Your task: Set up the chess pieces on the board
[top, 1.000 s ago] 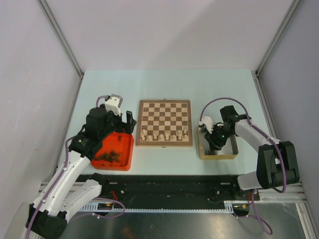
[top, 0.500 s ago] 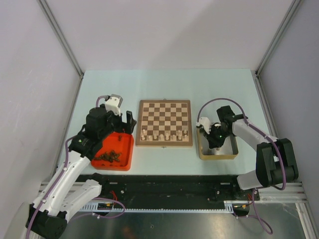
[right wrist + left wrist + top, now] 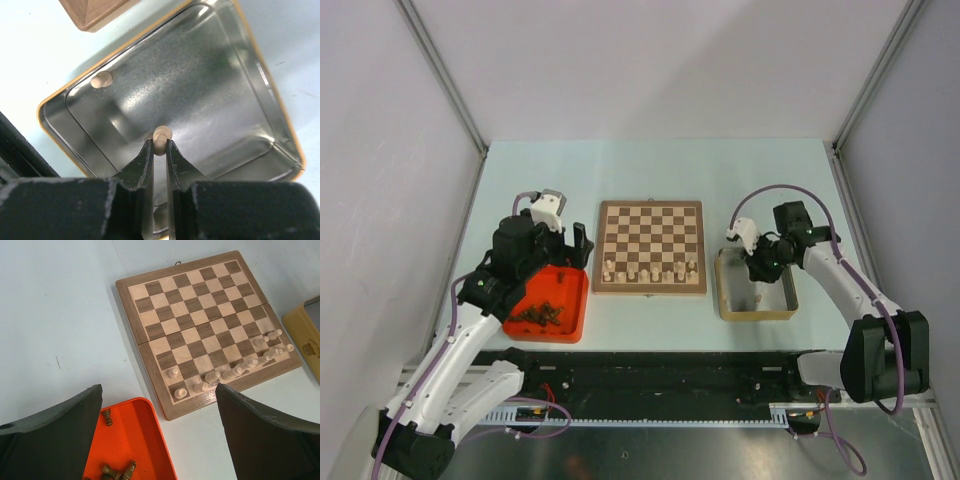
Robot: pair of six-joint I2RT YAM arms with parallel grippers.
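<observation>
The board [image 3: 650, 225] lies mid-table with a row of pale chess pieces [image 3: 650, 270] along its near edge, also seen in the left wrist view [image 3: 212, 376] on the board [image 3: 200, 315]. My right gripper [image 3: 760, 272] hangs over the gold tin [image 3: 757, 316]. In the right wrist view the gripper [image 3: 159, 145] is shut on one pale chess piece [image 3: 162, 134], whose round head pokes out past the fingertips. Another pale piece [image 3: 101, 80] lies in a corner of the tin [image 3: 270, 100]. My left gripper [image 3: 568, 255] is open over the red tray's far corner [image 3: 157, 388], holding nothing.
The red tray [image 3: 567, 322] at the left holds several dark brown pieces [image 3: 540, 313], some of them visible in the left wrist view [image 3: 117, 471]. The tin stands just right of the board. Grey walls close in the table on three sides.
My right gripper has shut on a pale piece inside the tin and shifted slightly right and away from the tin's near wall. The left arm has not moved.
</observation>
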